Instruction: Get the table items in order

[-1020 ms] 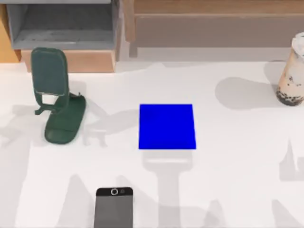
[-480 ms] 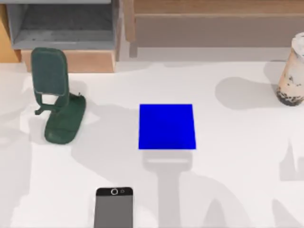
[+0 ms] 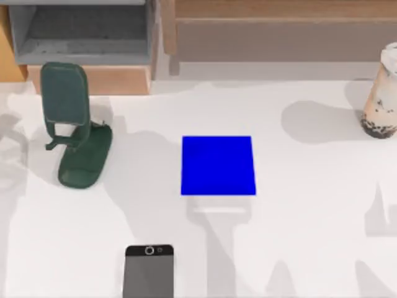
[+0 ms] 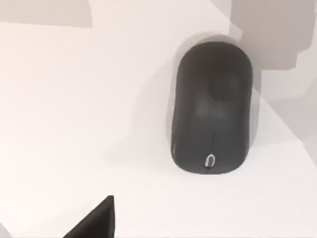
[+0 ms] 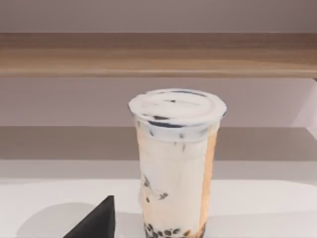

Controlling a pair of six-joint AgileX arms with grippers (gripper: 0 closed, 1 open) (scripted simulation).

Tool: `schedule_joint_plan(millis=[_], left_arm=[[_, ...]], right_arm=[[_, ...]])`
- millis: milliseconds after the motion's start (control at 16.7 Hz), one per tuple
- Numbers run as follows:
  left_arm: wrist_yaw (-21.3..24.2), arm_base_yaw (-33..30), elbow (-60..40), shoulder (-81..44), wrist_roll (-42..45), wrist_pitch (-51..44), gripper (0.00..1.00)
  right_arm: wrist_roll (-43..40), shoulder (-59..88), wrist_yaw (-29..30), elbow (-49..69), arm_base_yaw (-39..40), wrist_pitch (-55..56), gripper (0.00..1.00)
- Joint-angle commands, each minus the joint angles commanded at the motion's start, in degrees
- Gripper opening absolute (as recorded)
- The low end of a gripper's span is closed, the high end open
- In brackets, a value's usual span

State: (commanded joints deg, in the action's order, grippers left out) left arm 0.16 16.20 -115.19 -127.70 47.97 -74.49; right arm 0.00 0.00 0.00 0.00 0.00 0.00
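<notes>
Evidently the left arm hangs directly above the computer mouse [image 4: 212, 109], whose long axis runs toward the wrist camera; the right arm faces the upright milk tea cup [image 5: 176, 163] at the table's [image 3: 310, 217] far right edge; neither gripper's finger state can be told; the smartphone [image 3: 149, 271] lies at the near edge. Since a second ago, only shadows near the phone stand [image 3: 74, 127] and blue mat [image 3: 218, 165] have shifted.
</notes>
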Motion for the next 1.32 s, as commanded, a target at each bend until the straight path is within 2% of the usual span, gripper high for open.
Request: schedule_joint_plan(millis=[180,540,720,1020,1320], left_arm=[[-0.02,0.55,-3.73,-4.1,1.53,-2.38,1.0],[-0.03,0.28,-3.55,-4.23,1.5,-2.17,1.0],[-0.01,0.44,0.03,-4.95,1.42,1.89,1.0],[0.01,0.64,9.2,-7.29,1.68,13.96,1.0],[0.02,0.69,10.74,-7.76,1.75,15.63,1.0]], right_arm=[[0.0,0.0,0.0,0.0,0.0,0.0,1.0],[0.0,0.0,0.0,0.0,0.0,0.0,1.0],[0.0,0.0,0.0,0.0,0.0,0.0,1.0],[0.0,0.0,0.0,0.0,0.0,0.0,1.0],[0.0,0.0,0.0,0.0,0.0,0.0,1.0]])
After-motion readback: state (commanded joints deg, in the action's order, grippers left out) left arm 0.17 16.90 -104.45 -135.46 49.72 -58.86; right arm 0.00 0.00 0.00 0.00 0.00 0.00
